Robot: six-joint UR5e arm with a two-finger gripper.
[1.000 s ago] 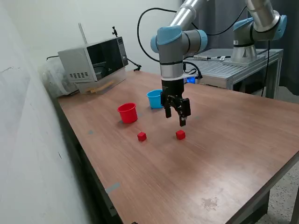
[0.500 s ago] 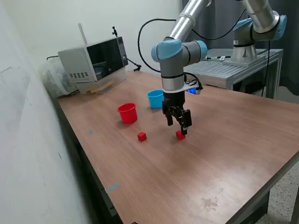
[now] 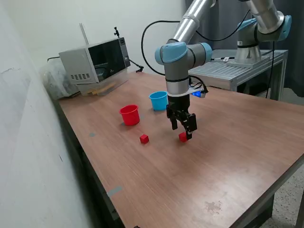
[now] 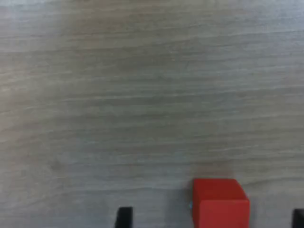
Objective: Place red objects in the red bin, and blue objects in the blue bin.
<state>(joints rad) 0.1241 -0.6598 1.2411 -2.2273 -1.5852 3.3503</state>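
Wooden table (image 3: 228, 156), brown grain, fills wrist view (image 4: 142, 95). Grey microwave-like box (image 3: 95, 59) at table's far corner, well apart from gripper, toward exterior view's left. Crumpled clear plastic (image 3: 54, 78) just beside it. Metal bench (image 3: 237, 66) behind table, beyond gripper. White wall (image 3: 28, 142) along exterior view's left.

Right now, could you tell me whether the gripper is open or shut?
Open: in the wrist view the gripper fingertips stand apart, with the red cube between them.
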